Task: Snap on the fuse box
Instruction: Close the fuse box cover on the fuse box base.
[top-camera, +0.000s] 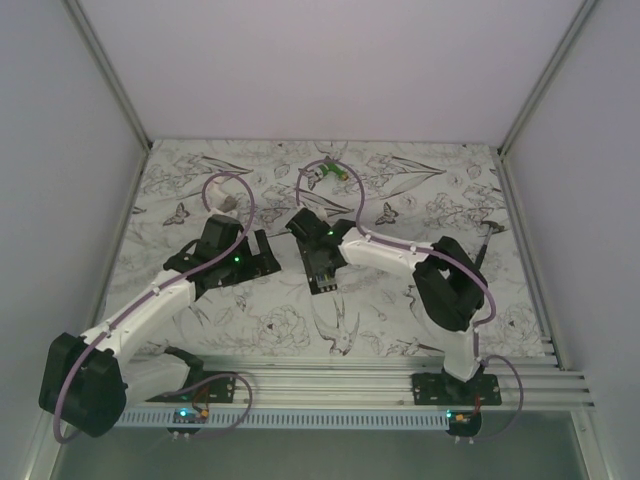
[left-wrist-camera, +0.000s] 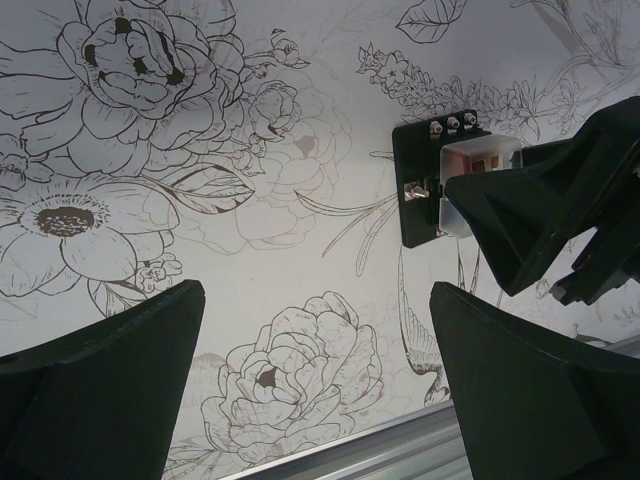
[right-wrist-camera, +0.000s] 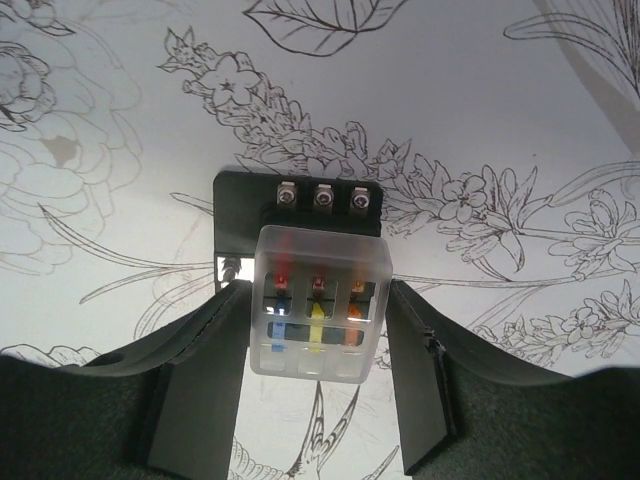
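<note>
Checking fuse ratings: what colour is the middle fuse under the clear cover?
The middle fuse is yellow, clearest in the right wrist view.

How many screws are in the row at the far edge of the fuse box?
3. They stand side by side on the fuse box, on its black far edge beyond the clear cover: left screw, middle screw, right screw. More may hide under the cover.

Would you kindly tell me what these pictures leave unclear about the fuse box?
Right wrist view: right gripper fingers flank the clear cover, hiding whether it has latched onto the fuse box.
Left wrist view: that gripper hides the box's right side.
Top view: box too small, under the gripper.
</note>
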